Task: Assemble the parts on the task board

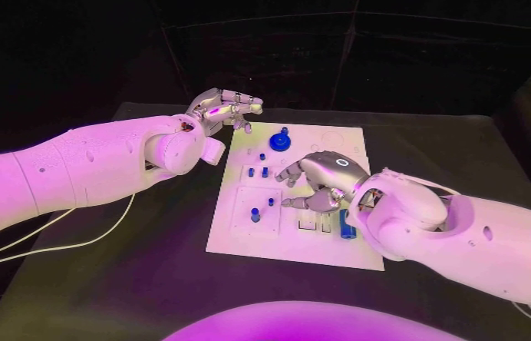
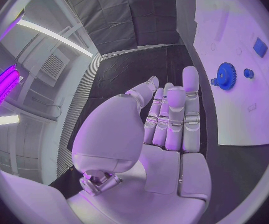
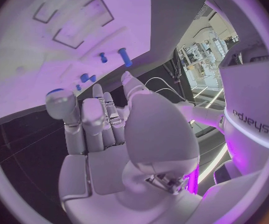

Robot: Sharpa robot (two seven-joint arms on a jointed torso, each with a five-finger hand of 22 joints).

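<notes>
Closest to the head camera, the right robot hand hangs over the middle of the white board, palm down, fingers loosely spread above the surface. Nothing sits between them in the right wrist view, so it looks empty. The board lies flat on the black counter.

Several small blue parts are on the board. A blue gear sits near its far edge, a few short blue pegs stand further in, another peg stands on the raised square block nearer the left side, and a longer blue cylinder lies beside the rectangular slots close to the right wrist.

The left robot hand is held off the board's far left corner, above the counter, fingers straight and side by side in its wrist view, holding nothing.

As a judgement, the step in hand is a reach by the right robot hand for one of the loose parts, probably a peg under its fingertips or the cylinder by the slots. To do it well, bring the thumb and one finger down on opposite sides of a single part, keep the other fingers lifted clear of the standing pegs, and lift straight up before carrying it to its hole. Whether any peg is already seated fully cannot be told.
</notes>
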